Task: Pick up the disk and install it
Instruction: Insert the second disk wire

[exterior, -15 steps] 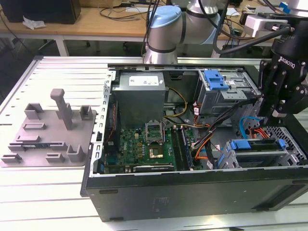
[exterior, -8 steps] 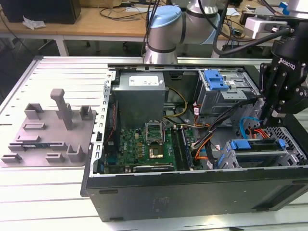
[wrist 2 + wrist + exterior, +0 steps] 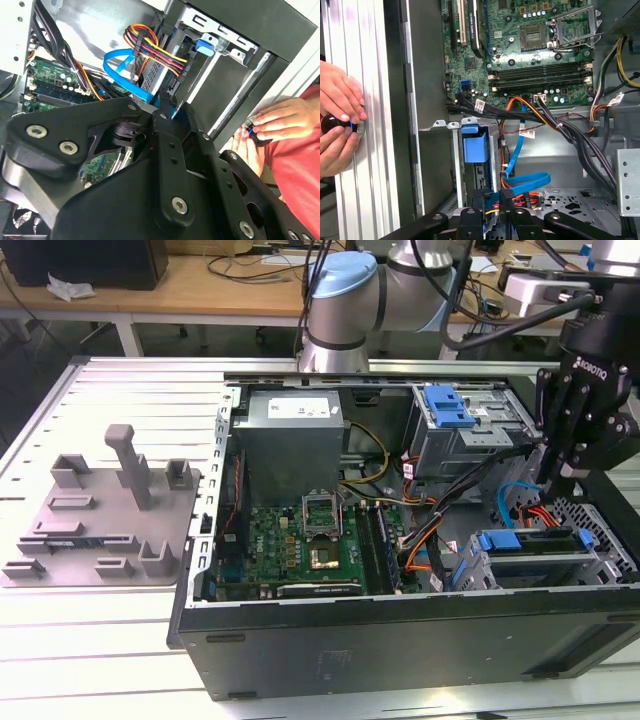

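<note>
The disk, grey metal in a blue bracket, lies in the drive cage at the front corner of the open computer case, on the exterior view's right. In the second wrist view its grey side shows under a blue tab, with red-yellow wires and a blue cable running to it. My black gripper hangs just above and behind the cage, fingers partly closed with nothing seen between them. Its tips sit beside the blue cable's end. In the first wrist view the gripper is above the cage's blue part.
The motherboard, a grey power supply box and a second cage with a blue tab fill the case. Loose cables cross its middle. A grey fixture plate lies on the exterior view's left. A person's hands hold a black knob beside the case.
</note>
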`<state>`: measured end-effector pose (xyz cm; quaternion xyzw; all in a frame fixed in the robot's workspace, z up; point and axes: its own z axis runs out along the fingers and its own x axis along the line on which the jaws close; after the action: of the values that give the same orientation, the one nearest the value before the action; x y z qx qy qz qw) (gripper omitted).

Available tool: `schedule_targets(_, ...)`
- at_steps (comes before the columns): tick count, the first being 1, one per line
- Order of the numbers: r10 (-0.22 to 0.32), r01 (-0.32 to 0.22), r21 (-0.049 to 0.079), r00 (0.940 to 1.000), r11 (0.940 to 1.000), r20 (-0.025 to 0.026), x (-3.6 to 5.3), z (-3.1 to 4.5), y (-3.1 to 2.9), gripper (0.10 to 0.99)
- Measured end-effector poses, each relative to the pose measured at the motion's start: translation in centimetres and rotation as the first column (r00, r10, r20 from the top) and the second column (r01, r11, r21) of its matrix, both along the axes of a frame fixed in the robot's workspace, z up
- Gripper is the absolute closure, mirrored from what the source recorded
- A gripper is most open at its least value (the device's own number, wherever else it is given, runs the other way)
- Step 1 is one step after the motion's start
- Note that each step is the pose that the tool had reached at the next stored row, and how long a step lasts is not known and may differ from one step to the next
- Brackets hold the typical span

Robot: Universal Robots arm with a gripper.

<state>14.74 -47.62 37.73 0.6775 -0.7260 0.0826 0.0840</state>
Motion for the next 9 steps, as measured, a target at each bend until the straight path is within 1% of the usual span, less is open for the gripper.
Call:
schedule_targets(1,0.000,0.000,0.000,1.0000,1.0000,0.0000,0.00,-0.05,0.07,0.812)
schedule_targets(7,0.000,0.000,-0.001,1.0000,1.0000,-0.0002,0.00,-0.14,0.09,0.812)
schedule_targets(9,0.000,0.000,-0.006,1.0000,1.0000,-0.0029,0.00,-0.16,0.09,0.812)
